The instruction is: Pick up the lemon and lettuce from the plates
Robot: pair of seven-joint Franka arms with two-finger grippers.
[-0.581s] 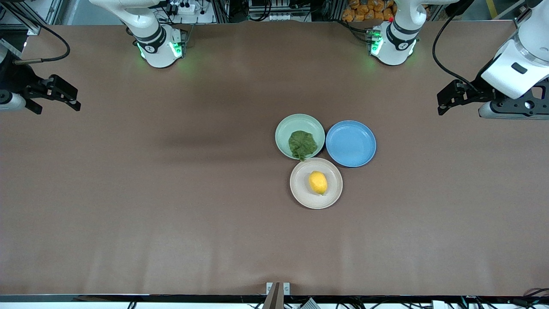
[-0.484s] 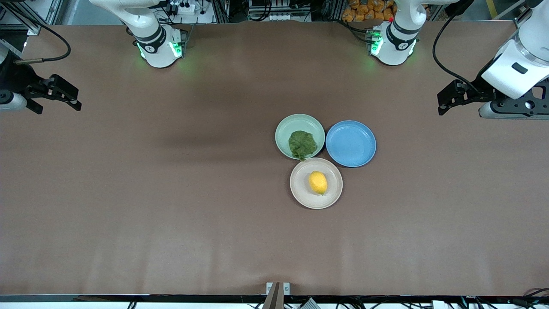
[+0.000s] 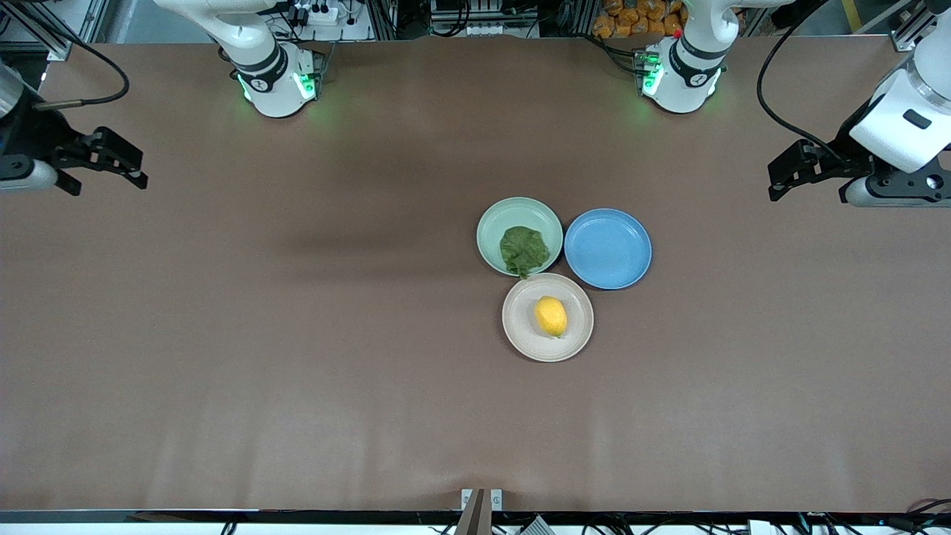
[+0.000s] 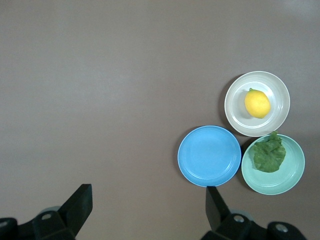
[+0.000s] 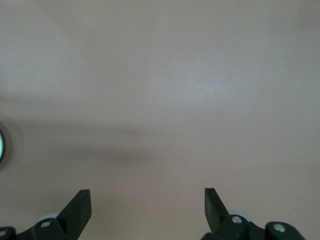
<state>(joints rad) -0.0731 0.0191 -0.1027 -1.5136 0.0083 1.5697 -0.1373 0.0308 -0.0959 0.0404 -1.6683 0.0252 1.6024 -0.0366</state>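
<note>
Front view: 0 of 2 picks done. Lemon [image 3: 550, 316] on beige-pink plate [image 3: 520, 338], lettuce [image 3: 523, 250] on mint plate [image 3: 498, 215]. My left gripper [image 3: 789, 172] and right gripper [image 3: 111, 159] over bare table ends, fingers wide apart, nothing held.

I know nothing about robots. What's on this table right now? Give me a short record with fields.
lemon: lemon on the beige plate, nearest the front camera
lettuce: lettuce on the mint plate, stem over its rim toward the beige plate
blue plate: blue plate bare, beside the mint plate, toward the left arm's end
left pincer: left pincer open, in the air over bare table at the left arm's end
right pincer: right pincer open, in the air over bare table at the right arm's end
progress: nothing picked yet
</note>
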